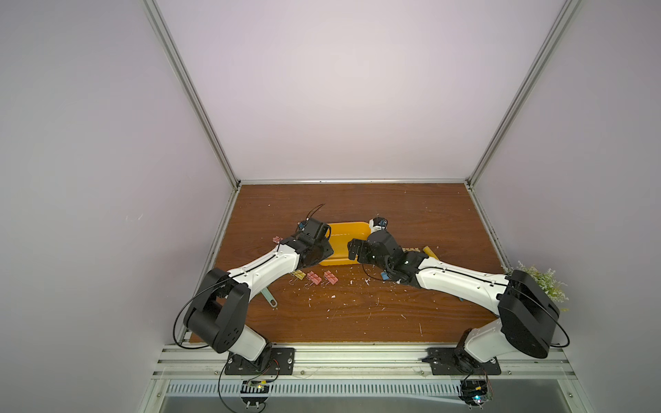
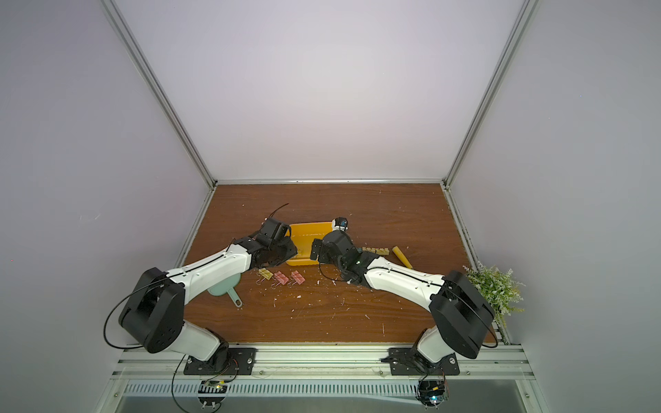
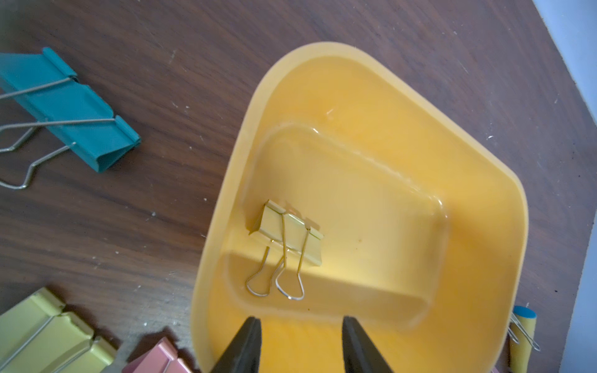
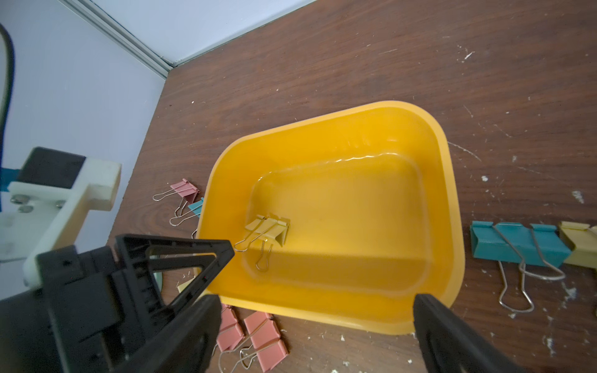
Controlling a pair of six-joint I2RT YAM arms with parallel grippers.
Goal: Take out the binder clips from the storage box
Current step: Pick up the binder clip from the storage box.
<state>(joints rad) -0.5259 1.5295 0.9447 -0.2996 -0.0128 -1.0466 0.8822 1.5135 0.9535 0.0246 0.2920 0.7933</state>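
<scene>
One yellow binder clip [image 3: 286, 232] lies in the storage box [image 1: 339, 246], frame centre in a top view. Left tool [image 3: 301, 319] part-spread, empty; right tool [image 4: 316, 297] spread wide. We'd lower and pinch.

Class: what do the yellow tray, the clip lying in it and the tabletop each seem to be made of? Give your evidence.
The storage box looks like moulded plastic: glossy, with rounded corners and bright highlights. The binder clip is apparently painted folded sheet metal, with thin shiny wire handles. The table is wood or laminate; dark grain shows.
</scene>
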